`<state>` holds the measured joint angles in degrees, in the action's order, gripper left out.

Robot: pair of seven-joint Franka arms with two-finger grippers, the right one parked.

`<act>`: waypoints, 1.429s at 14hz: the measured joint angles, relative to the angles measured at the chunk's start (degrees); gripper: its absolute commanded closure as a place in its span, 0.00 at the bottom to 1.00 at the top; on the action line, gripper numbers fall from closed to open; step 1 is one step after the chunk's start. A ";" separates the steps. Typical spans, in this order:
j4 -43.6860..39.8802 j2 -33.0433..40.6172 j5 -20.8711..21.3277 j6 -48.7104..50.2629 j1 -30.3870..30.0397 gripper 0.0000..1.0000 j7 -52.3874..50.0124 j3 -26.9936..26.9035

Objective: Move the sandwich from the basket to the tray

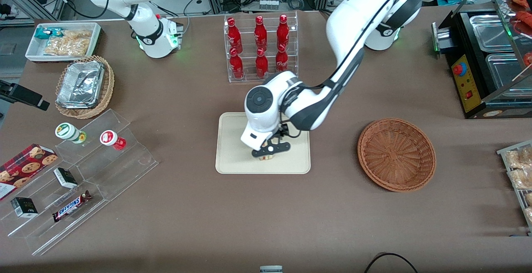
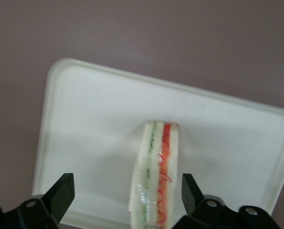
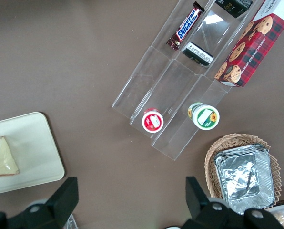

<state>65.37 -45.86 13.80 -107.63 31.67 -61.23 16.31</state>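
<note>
Presently the sandwich point(image 2: 156, 176) is on the tray point(image 1: 232, 161), near the tray's middle. The left wrist view shows its layered edge, with green and red filling between white bread under clear wrap. The right wrist view shows the same wedge point(image 3: 3, 157) standing on its edge on the cream surface point(image 3: 32, 148).

The left arm's gripper point(image 1: 271, 151) is well above the tray, directly above the sandwich. Its fingers point(image 2: 61, 193) are spread wide, one on each side of the wedge, with clear tray surface showing between each fingertip and the wrap. Neither finger touches the sandwich; nothing is held.

The basket point(image 1: 397, 154), a round reddish-brown wicker bowl, stands on the brown table point(image 1: 187, 223) toward the working arm's end, well apart from the tray. No item is visible inside it.

Other items noted: a clear rack of red bottles point(image 1: 261, 46) stands farther from the front camera than the tray. Toward the parked arm's end are a lighter wicker basket with foil trays point(image 1: 83, 85), a white bin of snack packets point(image 1: 64, 40), and a clear stepped display point(image 1: 83, 181) holding two small cups, small dark boxes and a Snickers bar point(image 1: 71, 205). A cookie box point(image 1: 23, 169) lies beside the display. A black appliance with steel pans point(image 1: 486, 57) stands at the working arm's end.
</note>
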 measured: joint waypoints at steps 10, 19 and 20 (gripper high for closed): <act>7.61 25.24 -5.54 25.77 -26.24 0.00 31.28 2.04; 26.52 47.83 -13.32 33.67 -41.33 0.00 42.66 5.73; 26.56 48.02 -13.44 33.65 -41.38 0.00 43.06 4.64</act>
<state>91.93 2.16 0.36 -73.98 -9.71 -18.17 20.95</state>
